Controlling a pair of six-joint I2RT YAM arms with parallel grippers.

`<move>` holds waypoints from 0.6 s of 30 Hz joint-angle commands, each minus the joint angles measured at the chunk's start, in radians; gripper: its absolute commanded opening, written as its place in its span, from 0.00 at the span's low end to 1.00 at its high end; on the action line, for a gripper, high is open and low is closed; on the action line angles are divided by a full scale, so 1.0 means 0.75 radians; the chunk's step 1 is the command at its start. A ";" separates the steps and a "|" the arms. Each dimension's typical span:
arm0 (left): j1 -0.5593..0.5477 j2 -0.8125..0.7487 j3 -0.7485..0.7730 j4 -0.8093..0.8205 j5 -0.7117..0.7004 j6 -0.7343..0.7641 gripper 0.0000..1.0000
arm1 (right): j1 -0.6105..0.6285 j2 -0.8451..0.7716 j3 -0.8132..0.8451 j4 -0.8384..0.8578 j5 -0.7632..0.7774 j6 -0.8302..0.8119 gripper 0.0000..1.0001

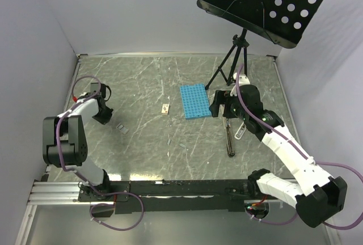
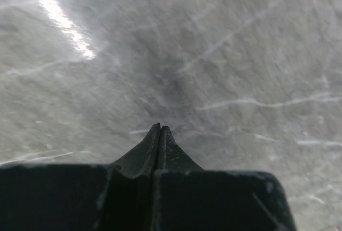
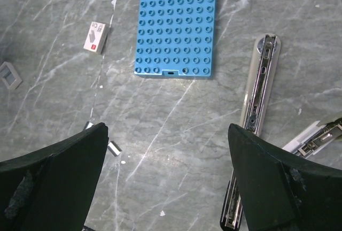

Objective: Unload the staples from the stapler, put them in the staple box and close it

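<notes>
Beneath right end effector (image 3: 168, 135) (spread wide; left end effector (image 2: 160, 129) closed), stapler (image 3: 261, 86) seems part-hidden.

You viewed the grey marbled tabletop (image 1: 142, 86) under bright, even overhead light; a white glare band lay along its near edge. In your left wrist view a glare streak crossed the upper left and the surface was blurred; your right wrist view was sharp.

black-silver stapler (image 3: 259, 89), blue studded plate (image 3: 176, 25), grey-veined table (image 3: 176, 135)
</notes>
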 commanded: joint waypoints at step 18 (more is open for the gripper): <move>-0.073 -0.066 -0.176 0.024 0.278 -0.042 0.01 | 0.010 -0.005 -0.002 0.031 -0.024 -0.074 1.00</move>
